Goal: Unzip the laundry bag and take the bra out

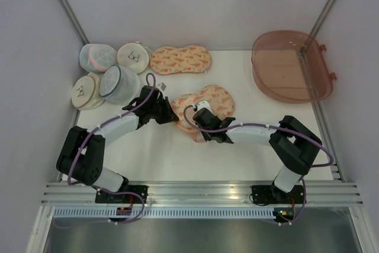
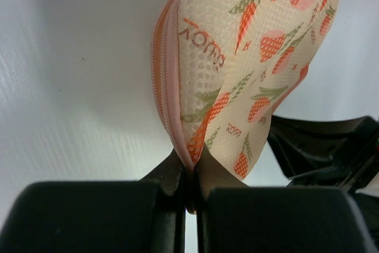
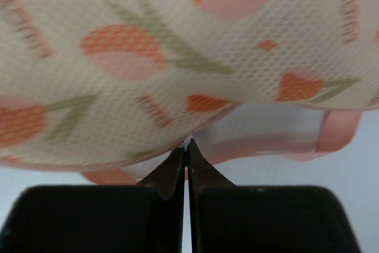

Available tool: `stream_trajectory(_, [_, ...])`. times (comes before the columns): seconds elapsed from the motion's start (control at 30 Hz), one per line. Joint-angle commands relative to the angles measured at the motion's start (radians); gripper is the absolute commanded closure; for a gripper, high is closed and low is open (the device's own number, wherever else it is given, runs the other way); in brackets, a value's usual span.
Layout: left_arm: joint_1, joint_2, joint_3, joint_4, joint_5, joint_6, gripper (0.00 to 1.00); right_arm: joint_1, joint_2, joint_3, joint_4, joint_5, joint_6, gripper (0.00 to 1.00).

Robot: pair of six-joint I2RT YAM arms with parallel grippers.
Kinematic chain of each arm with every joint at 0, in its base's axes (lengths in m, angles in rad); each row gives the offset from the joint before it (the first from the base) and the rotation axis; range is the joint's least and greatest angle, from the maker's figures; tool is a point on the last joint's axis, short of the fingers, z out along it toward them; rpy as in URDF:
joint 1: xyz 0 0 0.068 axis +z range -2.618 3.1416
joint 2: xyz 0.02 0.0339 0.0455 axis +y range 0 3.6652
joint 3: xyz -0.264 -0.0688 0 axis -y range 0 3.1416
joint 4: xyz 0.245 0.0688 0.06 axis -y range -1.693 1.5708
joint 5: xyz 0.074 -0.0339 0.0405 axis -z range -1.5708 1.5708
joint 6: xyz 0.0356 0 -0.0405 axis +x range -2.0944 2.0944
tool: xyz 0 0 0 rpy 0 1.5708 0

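The peach laundry bag [image 1: 214, 103] with carrot print lies mid-table. My left gripper [image 1: 172, 116] is shut on its left end; in the left wrist view the fingertips [image 2: 190, 167] pinch the fabric beside the pink zipper edging [image 2: 164, 81]. My right gripper [image 1: 200, 124] is at the bag's near edge. In the right wrist view it [image 3: 188, 146] is shut on a small white zipper pull under the bag [image 3: 177, 57]. A gap there shows pale lining [image 3: 266, 131]. The bra is hidden.
A second peach carrot-print case [image 1: 180, 59] lies at the back. Several round mesh pouches [image 1: 109, 72] crowd the back left corner. A brown translucent oval tub [image 1: 290, 66] sits at the back right. Walls close both sides.
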Motion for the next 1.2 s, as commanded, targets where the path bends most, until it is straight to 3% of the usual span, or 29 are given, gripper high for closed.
stream_trajectory(0.0, [0.020, 0.048, 0.124, -0.191, 0.040, 0.256, 0.98, -0.047, 0.010, 0.036, -0.079, 0.149, -0.006, 1.00])
stream_trajectory(0.37, [0.026, 0.252, 0.256, -0.338, 0.215, 0.411, 0.98, -0.136, 0.006, 0.069, -0.122, 0.264, 0.013, 1.00])
stream_trajectory(0.5, [0.034, 0.247, 0.273, -0.358, 0.040, 0.404, 0.98, -0.156, -0.007, 0.063, -0.151, 0.297, 0.025, 1.00])
stream_trajectory(0.6, [0.060, 0.198, 0.267, -0.329, -0.032, 0.356, 0.60, -0.166, -0.032, 0.050, -0.153, 0.297, 0.037, 1.00])
stream_trajectory(0.63, [0.064, 0.174, 0.256, -0.317, -0.048, 0.344, 0.33, -0.167, -0.041, 0.047, -0.153, 0.282, 0.040, 1.00])
stream_trajectory(0.7, [0.070, 0.145, 0.253, -0.306, -0.144, 0.300, 0.18, -0.167, -0.049, 0.043, -0.163, 0.277, 0.048, 1.00])
stream_trajectory(0.77, [0.069, 0.096, 0.244, -0.307, -0.202, 0.254, 0.12, -0.167, -0.064, 0.039, -0.165, 0.263, 0.057, 0.99])
stream_trajectory(0.9, [0.067, -0.041, 0.182, -0.303, -0.276, 0.162, 0.11, -0.164, -0.108, 0.014, -0.173, 0.233, 0.063, 1.00])
stream_trajectory(1.1, [0.055, -0.294, -0.014, -0.283, -0.160, -0.001, 0.10, -0.100, -0.167, -0.018, -0.142, 0.046, 0.039, 1.00])
stream_trajectory(1.17, [0.051, -0.355, -0.092, -0.266, -0.102, -0.077, 0.10, -0.068, -0.181, -0.026, -0.081, -0.132, 0.034, 0.99])
